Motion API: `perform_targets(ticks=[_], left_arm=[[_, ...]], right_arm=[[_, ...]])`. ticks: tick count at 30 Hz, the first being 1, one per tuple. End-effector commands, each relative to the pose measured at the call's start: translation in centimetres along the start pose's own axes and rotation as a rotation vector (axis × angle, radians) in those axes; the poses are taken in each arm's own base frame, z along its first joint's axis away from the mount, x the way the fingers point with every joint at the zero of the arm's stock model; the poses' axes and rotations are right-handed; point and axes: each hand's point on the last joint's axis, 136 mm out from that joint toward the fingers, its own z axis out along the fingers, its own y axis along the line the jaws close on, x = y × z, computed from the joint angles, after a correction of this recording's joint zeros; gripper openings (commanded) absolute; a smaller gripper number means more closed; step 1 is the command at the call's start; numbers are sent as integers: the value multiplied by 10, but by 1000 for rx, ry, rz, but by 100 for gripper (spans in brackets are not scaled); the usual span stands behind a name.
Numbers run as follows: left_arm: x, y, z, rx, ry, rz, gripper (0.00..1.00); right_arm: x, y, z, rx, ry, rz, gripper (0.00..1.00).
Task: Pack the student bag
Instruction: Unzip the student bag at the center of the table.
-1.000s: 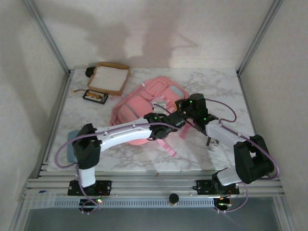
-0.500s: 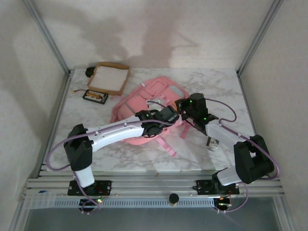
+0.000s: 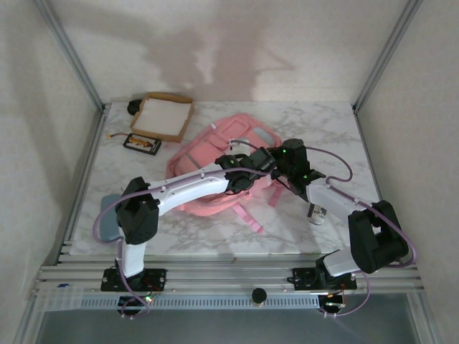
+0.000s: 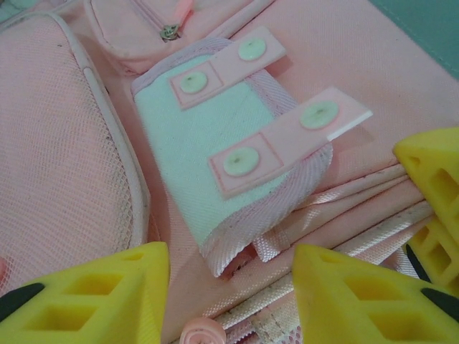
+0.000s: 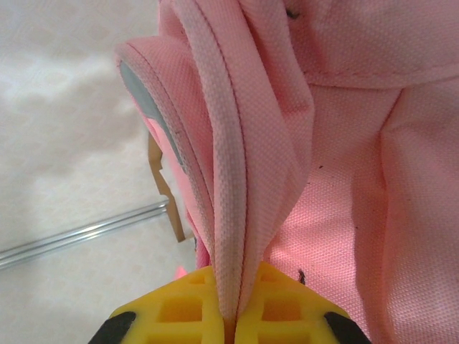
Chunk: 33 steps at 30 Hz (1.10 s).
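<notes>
The pink student bag (image 3: pixel 208 154) lies flat in the middle of the table. My right gripper (image 3: pixel 275 159) is at its right edge, shut on a folded pink fabric rim (image 5: pixel 240 179), which rises straight from between the yellow fingers (image 5: pixel 183 304). My left gripper (image 4: pixel 229 287) hovers open over the bag's front. A pale blue-grey flap (image 4: pixel 215 150) with pink snap tabs lies just ahead of it, and pink webbing straps (image 4: pixel 344 215) cross beneath. Nothing sits between the left jaws. In the top view the left gripper (image 3: pixel 251 165) sits next to the right one.
A shallow cardboard tray (image 3: pixel 168 116) stands at the back left, with a dark flat item (image 3: pixel 141 142) in front of it. A small cylinder (image 3: pixel 316 213) lies right of the bag, beneath the right arm. A blue-grey object (image 3: pixel 107 215) rests near the left edge.
My left gripper has opened wider and shifted a little over the bag, still beside the right gripper. The right gripper has kept its hold on the bag's rim.
</notes>
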Motion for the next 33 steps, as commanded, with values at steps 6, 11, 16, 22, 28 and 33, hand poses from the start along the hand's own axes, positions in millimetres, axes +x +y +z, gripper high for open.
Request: perform_targets(ticks=[6,11,16,22,28,33], left_arm=[[7,24,3,-106,-7,32,45],[9,36,-3,-115,-15,0,45],[13,42,-3,-111,-11,-12,43],[21,33,-4,-95,11,-11,38],[28,30,1,-60,30,-36,30],[28,26,2,-51,29,-42,27]], right_arm=[[-3,74,-16,-234,-12,-16,0],[-4,74,-16,-235,-12,-17,0],[-6,72,-16,-231,-18,-17,0],[-6,73,-15,-232,-17,-18,0],[-7,74,-16,-233,-20,-21,0],[-7,74,-17,-231,-23,-23,0]])
